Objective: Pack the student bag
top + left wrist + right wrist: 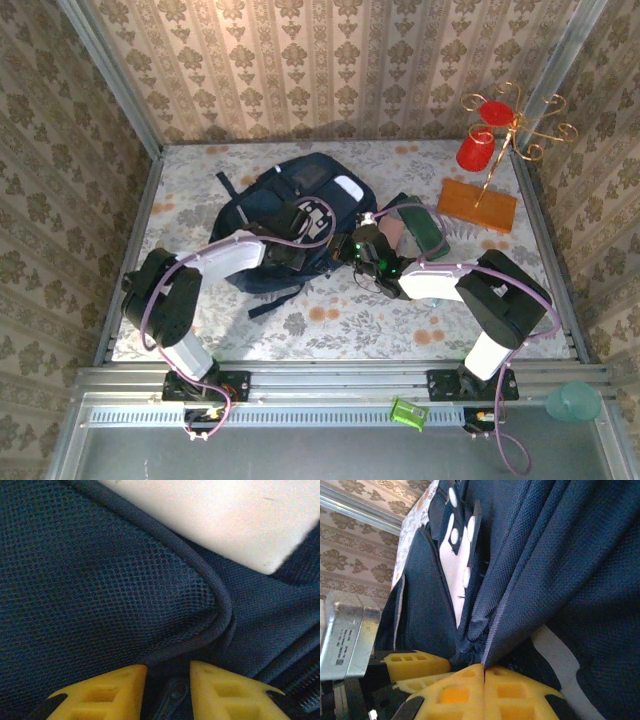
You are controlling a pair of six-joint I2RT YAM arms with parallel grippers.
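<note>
Inside left claw (167, 667), zipper pull (172, 696)

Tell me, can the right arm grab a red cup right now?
Probably not yet. The right gripper is shut and seems to pinch fabric of the bag, so it would have to let go first. After that, the nearer red cup hangs in the open on the gold stand.

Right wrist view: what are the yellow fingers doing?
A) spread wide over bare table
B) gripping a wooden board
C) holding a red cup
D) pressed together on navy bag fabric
D: the yellow fingers are pressed together, and a fold of the student bag runs down into the seam between them.
</note>
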